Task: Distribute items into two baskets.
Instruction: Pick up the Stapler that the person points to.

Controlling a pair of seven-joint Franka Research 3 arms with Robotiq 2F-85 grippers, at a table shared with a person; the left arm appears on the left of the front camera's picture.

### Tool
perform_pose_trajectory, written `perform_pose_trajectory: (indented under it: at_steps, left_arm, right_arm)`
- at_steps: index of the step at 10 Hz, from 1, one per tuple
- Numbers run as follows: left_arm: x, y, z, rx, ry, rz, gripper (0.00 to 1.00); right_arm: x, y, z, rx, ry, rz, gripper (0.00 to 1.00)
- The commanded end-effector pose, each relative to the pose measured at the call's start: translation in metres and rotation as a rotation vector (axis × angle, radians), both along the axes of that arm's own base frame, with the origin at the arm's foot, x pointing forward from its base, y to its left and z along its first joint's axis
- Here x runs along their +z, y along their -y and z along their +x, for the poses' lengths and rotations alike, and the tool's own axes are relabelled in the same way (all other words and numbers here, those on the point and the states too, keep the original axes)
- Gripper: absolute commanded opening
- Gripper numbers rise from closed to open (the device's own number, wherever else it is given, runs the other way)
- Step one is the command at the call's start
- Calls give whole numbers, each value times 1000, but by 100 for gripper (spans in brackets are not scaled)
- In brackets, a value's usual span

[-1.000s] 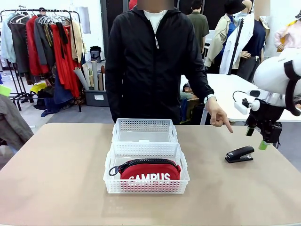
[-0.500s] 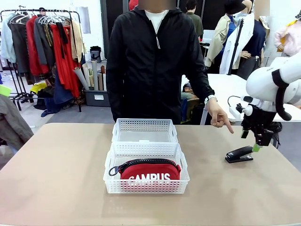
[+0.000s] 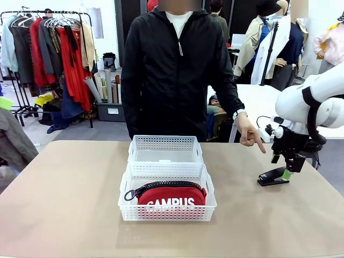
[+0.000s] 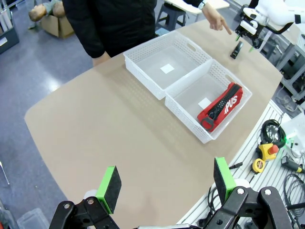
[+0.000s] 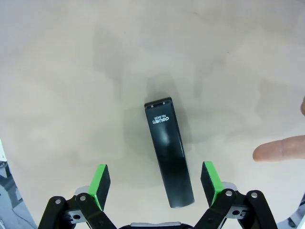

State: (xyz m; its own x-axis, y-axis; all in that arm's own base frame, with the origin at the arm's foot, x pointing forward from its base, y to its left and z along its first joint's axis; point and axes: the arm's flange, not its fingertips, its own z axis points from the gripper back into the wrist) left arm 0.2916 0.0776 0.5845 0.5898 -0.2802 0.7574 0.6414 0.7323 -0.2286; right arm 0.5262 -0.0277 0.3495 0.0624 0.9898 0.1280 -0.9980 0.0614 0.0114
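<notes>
The red CAMPUS pouch [image 3: 171,195] lies in the near basket [image 3: 166,213], which touches the bare far basket [image 3: 165,142]. A small black stapler [image 3: 272,177] rests on the table at the right. My right gripper [image 3: 282,167] hangs open just above it. In the right wrist view the stapler [image 5: 167,152] lies lengthwise between the green pads, and my right gripper [image 5: 155,180] has not touched it. My left gripper [image 4: 166,183] is open and holds nothing, high above the table; below it show both baskets [image 4: 143,71] [image 4: 186,114], the pouch [image 4: 220,105] and the stapler [image 4: 236,49].
A person in a black jacket stands at the far edge, one hand [image 3: 250,135] pointing down toward the stapler; that fingertip [image 5: 281,148] shows at the right of the right wrist view. Bare tabletop [image 3: 70,193] lies left of the baskets.
My right gripper has come down and to the left, from beside the stapler to just over it. The jaws stayed open. The baskets, pouch and stapler have not moved.
</notes>
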Motion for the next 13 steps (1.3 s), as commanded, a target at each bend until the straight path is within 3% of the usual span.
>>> perform_pose_trajectory:
  at_steps: [1,13]
  left_arm:
    - [-1,0,0,0,0,-1,100]
    - [-1,0,0,0,0,-1,100]
  right_arm:
    - [-6,3,10,8,12,22,100]
    - [-32,2,14,-30,-54,33,100]
